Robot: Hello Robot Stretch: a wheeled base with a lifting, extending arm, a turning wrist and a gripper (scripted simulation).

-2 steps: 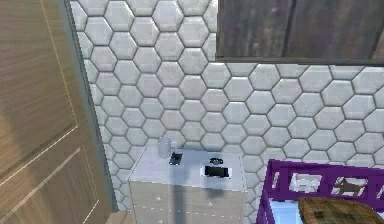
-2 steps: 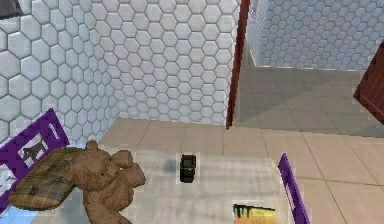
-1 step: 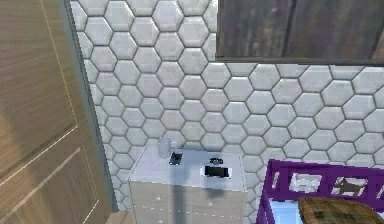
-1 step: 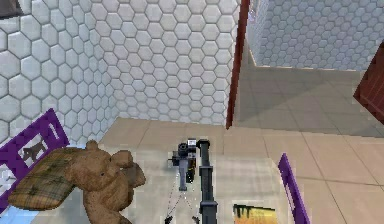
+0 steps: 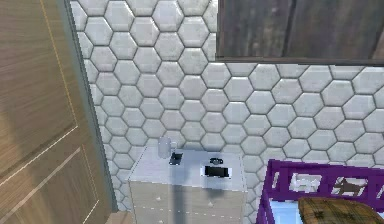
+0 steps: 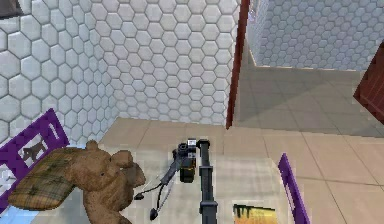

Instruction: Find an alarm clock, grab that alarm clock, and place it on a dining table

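Hexagon-tiled wall (image 5: pixel 250 100) backs white dresser (image 5: pixel 168 188); claw (image 6: pixel 150 201) near teddy bear (image 6: pixel 100 175).

White hexagon-tiled wall (image 5: pixel 200 90), purple frame (image 5: pixel 271 195), brown teddy (image 6: pixel 100 172)

You face a hexagon-tiled wall (image 5: pixel 250 90), a wooden door (image 5: pixel 35 110) at its left. A white dresser (image 5: pixel 150 192) stands beside a purple bed frame (image 5: pixel 275 190).

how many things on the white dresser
4: a pale upright one at the left, a small dark one beside it, a dark blob farther right, a flat dark one in front of that. More may be hidden.
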